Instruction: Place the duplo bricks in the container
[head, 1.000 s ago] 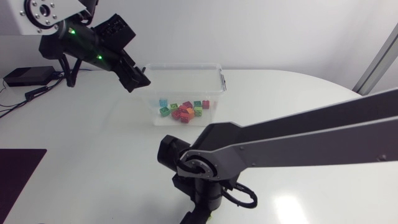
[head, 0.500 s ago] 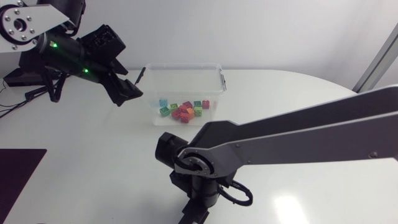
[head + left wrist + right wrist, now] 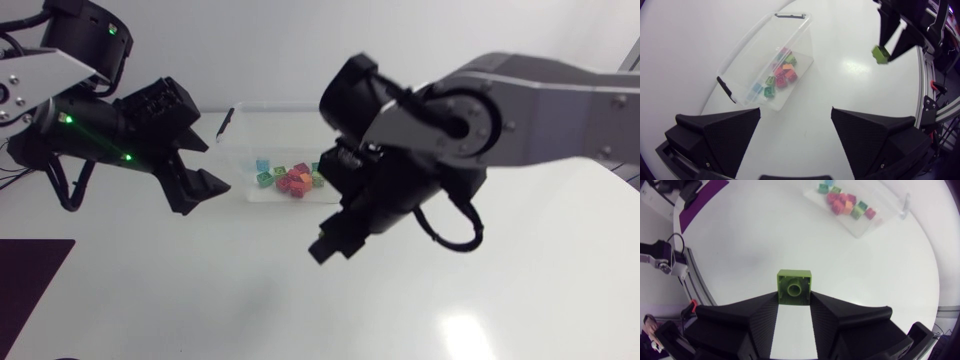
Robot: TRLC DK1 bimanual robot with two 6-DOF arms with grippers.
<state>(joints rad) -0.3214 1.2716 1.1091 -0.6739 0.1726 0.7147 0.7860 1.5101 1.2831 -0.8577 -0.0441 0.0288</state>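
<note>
A clear plastic container (image 3: 283, 108) stands at the back middle of the white table, with several coloured duplo bricks (image 3: 292, 179) in its bottom. My right gripper (image 3: 323, 247) hangs above the table in front of the container. In the right wrist view this gripper (image 3: 794, 299) is shut on a green duplo brick (image 3: 794, 286), the container (image 3: 858, 229) far ahead of it. My left gripper (image 3: 205, 166) is open and empty, left of the container. Its wrist view shows the container (image 3: 758, 47), the bricks (image 3: 780, 75) and the green brick (image 3: 881, 54) in my right gripper (image 3: 883, 49).
A dark purple mat (image 3: 24, 290) lies at the table's front left corner. The container has black clips (image 3: 226, 122) at its ends. Bare white tabletop (image 3: 180, 290) lies between both arms and the front edge.
My right gripper has shut on the green brick at the table's front and lifted it up towards the container. My left arm has drawn back from the container's left rim, leftward and nearer.
</note>
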